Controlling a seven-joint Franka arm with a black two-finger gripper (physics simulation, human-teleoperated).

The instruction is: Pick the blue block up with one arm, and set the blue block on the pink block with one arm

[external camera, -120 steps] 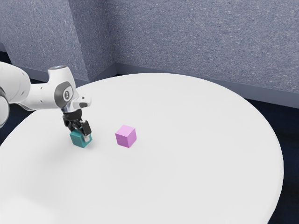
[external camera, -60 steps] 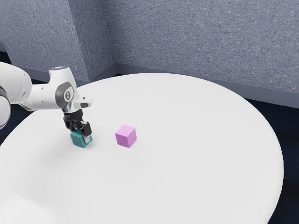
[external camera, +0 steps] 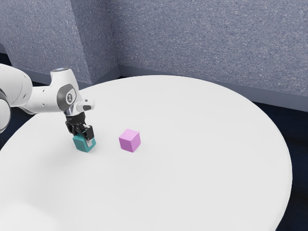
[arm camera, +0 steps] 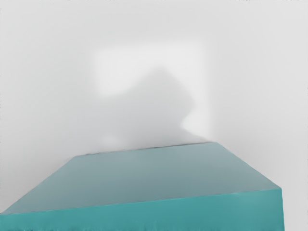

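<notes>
Against the picture of a second ago the arm (external camera: 43,98) has crept a trifle toward the exterior view's right, and since half a second ago it has barely stirred. The gripper (external camera: 83,136) hangs low over the blue block (external camera: 84,145), its black tip right at the block's top. Whether it has clamped the block or merely sits around it cannot be told from here. The blue block, teal in shade, has kept its spot on the white table (external camera: 202,159), near the edge at the exterior view's left. The pink block (external camera: 129,140) likewise has not moved and stands near it toward the exterior view's right, clearly apart. In the wrist view the blue block (arm camera: 144,183) lies just under the hand, with a grey shadow (arm camera: 159,110) on the table (arm camera: 48,72) beyond it. A small round emblem (external camera: 69,97) sits on the arm's grey joint cap, too small to read.
</notes>
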